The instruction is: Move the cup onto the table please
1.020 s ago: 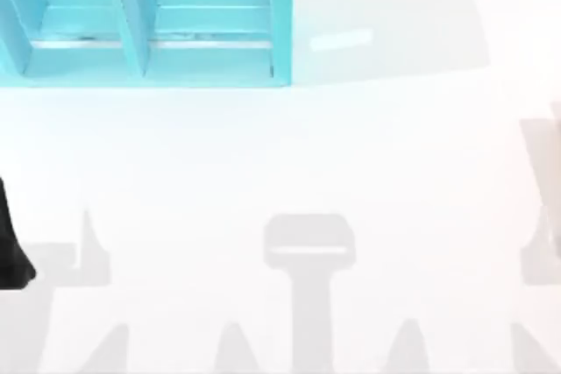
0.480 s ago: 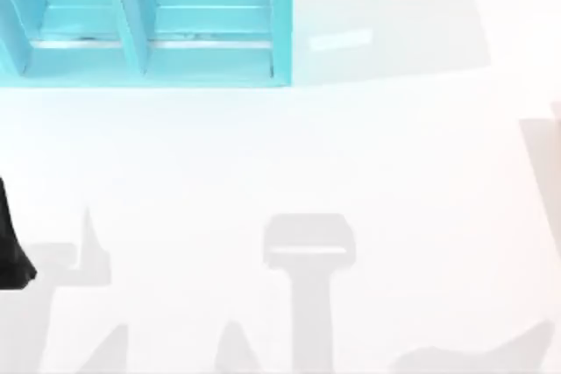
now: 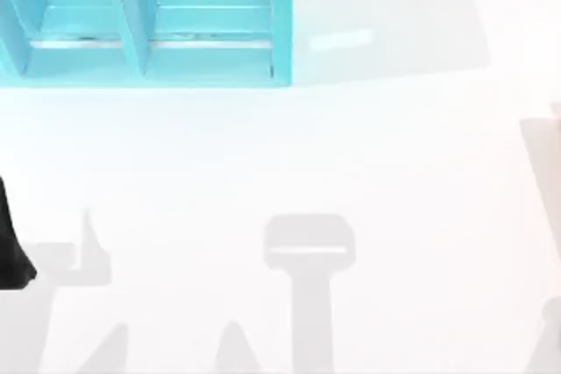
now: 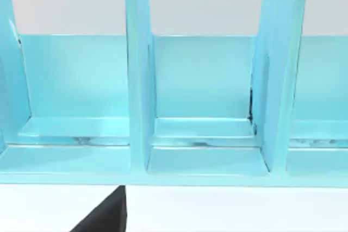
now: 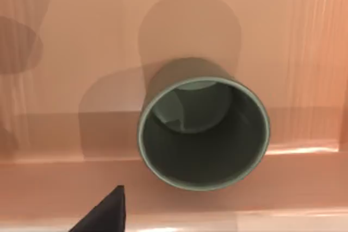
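Note:
The cup point(image 5: 204, 134) is olive-grey with a dark inside and stands on a salmon-pink ledge point(image 5: 65, 80), its mouth facing the right wrist camera. A black piece of my right gripper point(image 5: 103, 215) shows near the cup, apart from it. The table point(image 3: 263, 155) is a wide glossy white surface. A black part of my left arm point(image 3: 13, 243) sits at the table's left edge. In the left wrist view, a black piece of the left gripper point(image 4: 103, 215) points toward the shelf.
A turquoise-blue shelf unit point(image 3: 145, 19) with upright dividers stands at the table's back left. Its compartments point(image 4: 204, 134) are bare in the left wrist view. Grey arm shadows lie along the table's front edge point(image 3: 307, 286).
The shadow at the table's front right has slid toward the right edge. The left arm and the shelf have not moved.

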You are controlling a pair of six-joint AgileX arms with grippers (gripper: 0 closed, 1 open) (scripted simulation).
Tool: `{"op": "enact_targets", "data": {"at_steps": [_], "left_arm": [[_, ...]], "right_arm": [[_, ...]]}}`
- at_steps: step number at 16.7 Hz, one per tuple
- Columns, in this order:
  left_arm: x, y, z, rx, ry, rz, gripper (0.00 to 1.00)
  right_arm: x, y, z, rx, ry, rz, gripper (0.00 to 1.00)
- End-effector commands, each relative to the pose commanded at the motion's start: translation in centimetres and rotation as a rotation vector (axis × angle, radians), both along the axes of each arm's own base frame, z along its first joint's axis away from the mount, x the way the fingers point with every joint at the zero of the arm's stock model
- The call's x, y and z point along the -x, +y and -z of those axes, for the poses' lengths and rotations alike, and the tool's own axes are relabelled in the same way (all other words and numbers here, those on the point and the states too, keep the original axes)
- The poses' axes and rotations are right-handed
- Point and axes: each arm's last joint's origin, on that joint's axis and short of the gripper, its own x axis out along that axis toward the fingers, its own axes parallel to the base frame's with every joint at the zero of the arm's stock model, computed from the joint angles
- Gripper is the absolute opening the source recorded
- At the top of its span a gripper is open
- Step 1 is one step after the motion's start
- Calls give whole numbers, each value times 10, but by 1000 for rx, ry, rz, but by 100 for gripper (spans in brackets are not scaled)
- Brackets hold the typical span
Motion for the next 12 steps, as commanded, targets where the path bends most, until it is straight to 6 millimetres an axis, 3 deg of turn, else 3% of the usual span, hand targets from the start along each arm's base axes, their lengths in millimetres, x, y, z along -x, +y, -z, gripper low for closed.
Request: {"op": "enact_targets", "data": {"at_steps": [3,9,12], "left_arm": [[0,0,0,0,0,0,100],[0,0,0,0,0,0,100],[0,0,0,0,0,0,100]], "right_arm": [[-4,-19,0,-57,74,1,100],[-4,-20,1,-63,81,-2,100],[-6,-22,20,-69,87,2,100]]}}
